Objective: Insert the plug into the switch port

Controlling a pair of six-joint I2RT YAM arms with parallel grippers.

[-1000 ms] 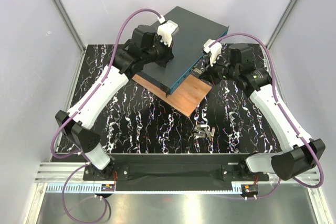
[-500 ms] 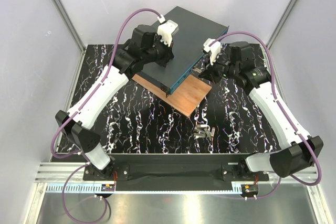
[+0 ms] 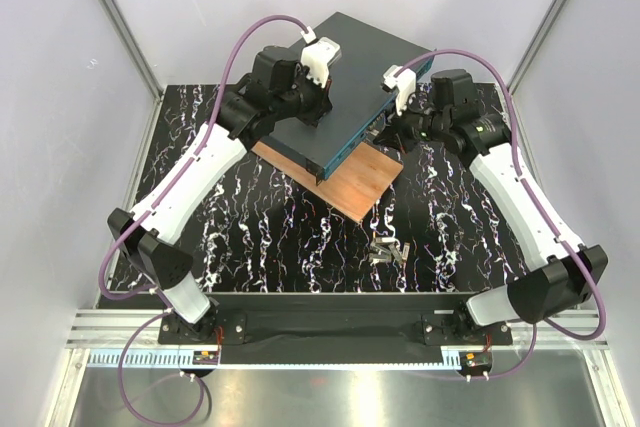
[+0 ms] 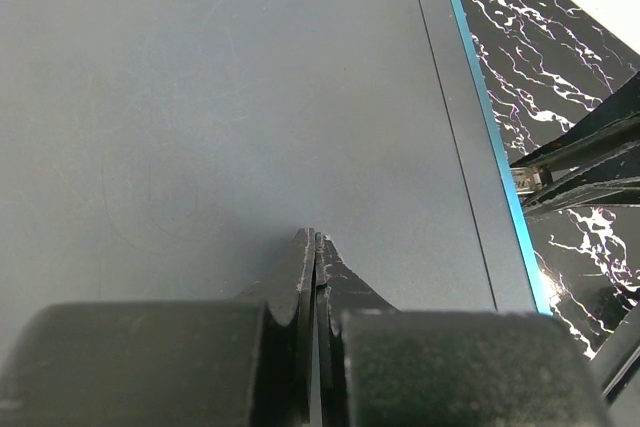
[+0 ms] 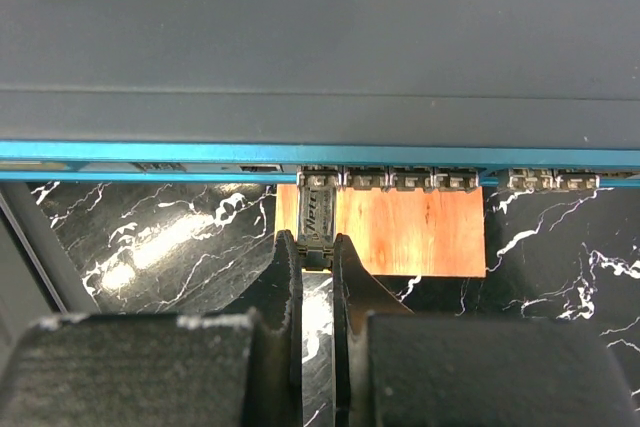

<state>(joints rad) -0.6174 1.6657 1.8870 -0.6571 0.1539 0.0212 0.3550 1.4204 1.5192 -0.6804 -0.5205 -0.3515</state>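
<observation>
1. From above: my left gripper [image 3: 312, 112] bears down on the switch [image 3: 375, 62], I judge to brace it; my right gripper [image 3: 385, 132] meets its front face, over the wooden board [image 3: 350, 185].
2. Left wrist: jaws fully shut, holding nothing, tips on the switch's dark top. That contact is hidden in the overhead view.
3. Right wrist: narrow jaws pinch the plug [image 5: 317, 212], nose at the port row [image 5: 420, 180]; only here can I judge alignment.
</observation>
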